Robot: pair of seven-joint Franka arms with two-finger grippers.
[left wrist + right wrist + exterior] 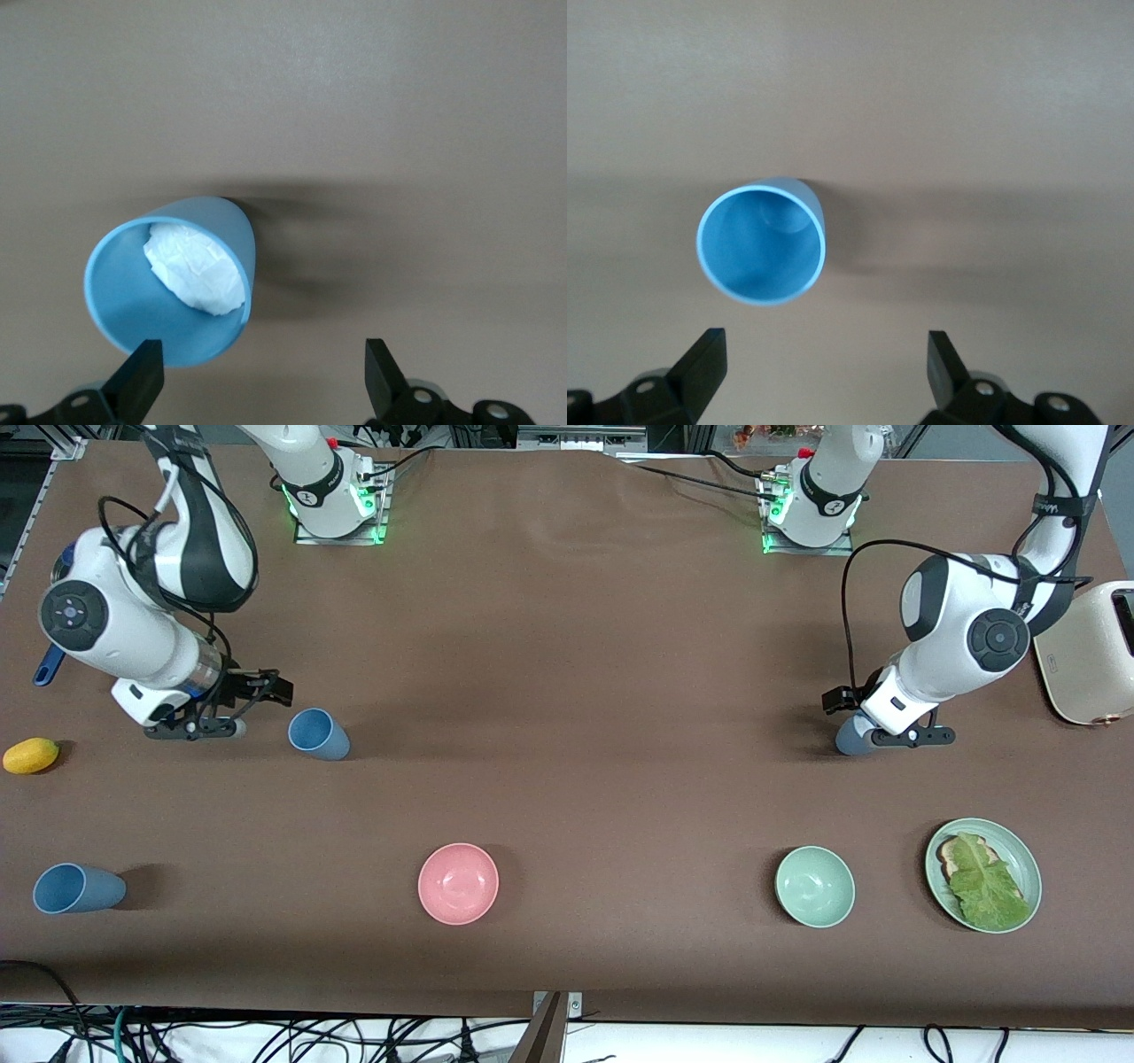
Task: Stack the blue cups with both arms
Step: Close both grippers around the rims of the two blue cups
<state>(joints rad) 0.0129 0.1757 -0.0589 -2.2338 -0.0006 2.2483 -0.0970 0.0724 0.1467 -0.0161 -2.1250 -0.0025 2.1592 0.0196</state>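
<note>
A mid blue cup (317, 733) stands on the brown table toward the right arm's end. My right gripper (266, 691) is open and empty, raised well above the table near it. In the right wrist view the cup (762, 241) shows an empty inside and lies ahead of the open right gripper (824, 363), not between its fingers. A greyer blue cup (852, 737) stands toward the left arm's end, partly hidden under my left gripper (840, 701). In the left wrist view this cup (168, 283) holds something crumpled and white, and its rim is close to one finger (142, 376) of the open left gripper (261, 376).
A third blue cup (75, 888) stands nearer the front camera at the right arm's end. A pink bowl (458, 883), a pale green bowl (815, 886) and a green plate with toast and lettuce (1019, 850) lie along the front. A cream toaster (1090, 655) and a yellow fruit (31, 755) sit at the table's ends.
</note>
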